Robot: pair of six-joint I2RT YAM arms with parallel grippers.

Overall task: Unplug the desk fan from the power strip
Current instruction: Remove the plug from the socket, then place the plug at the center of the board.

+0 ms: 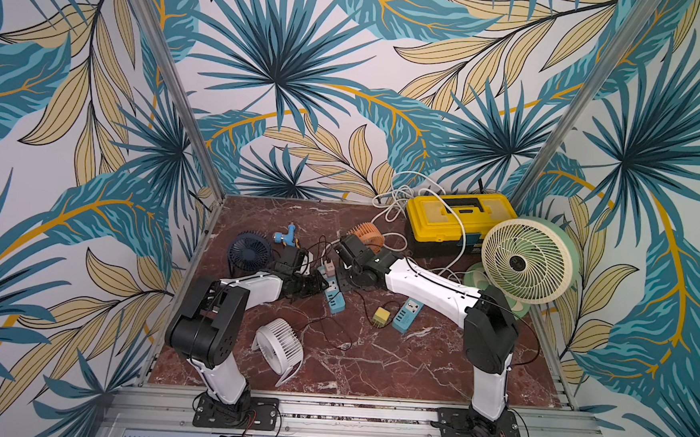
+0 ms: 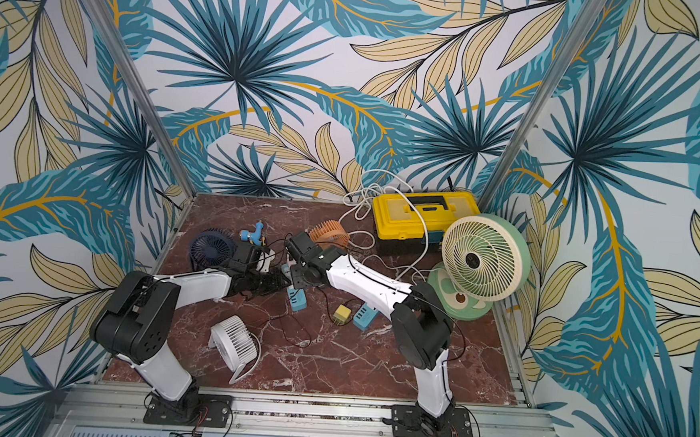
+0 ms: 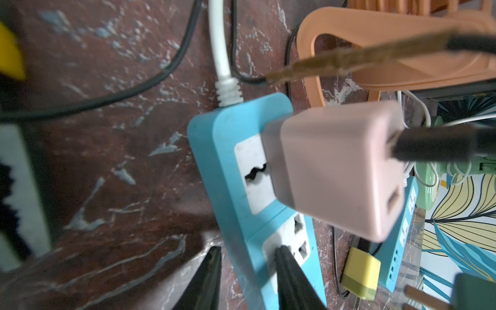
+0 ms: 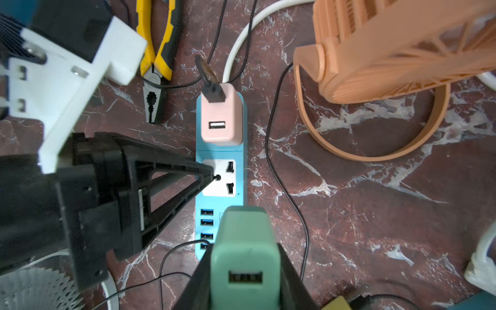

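Green plug (image 4: pixel 244 241) gripped in the right pincer (image 4: pixel 244 281), pins the power strip (image 4: pixel 222 153) down from 9 o'clock with the narrow left pincer (image 4: pixel 209 175), likely to stop lifting.

both top views look down steeply from high at the front, side by side, over the whole red-brown marble desk (image 1: pixel 372 366). both wrist cameras sit close above the same light blue plastic power strip (image 3: pixel 228 120).

Green adapter (image 4: pixel 243 257): cut off by the frame edge, prongs hidden, right wrist view. Pink adapter (image 3: pixel 335 166): blurred, left wrist view. Power strip (image 1: pixel 333 301): middle partly covered in a top view
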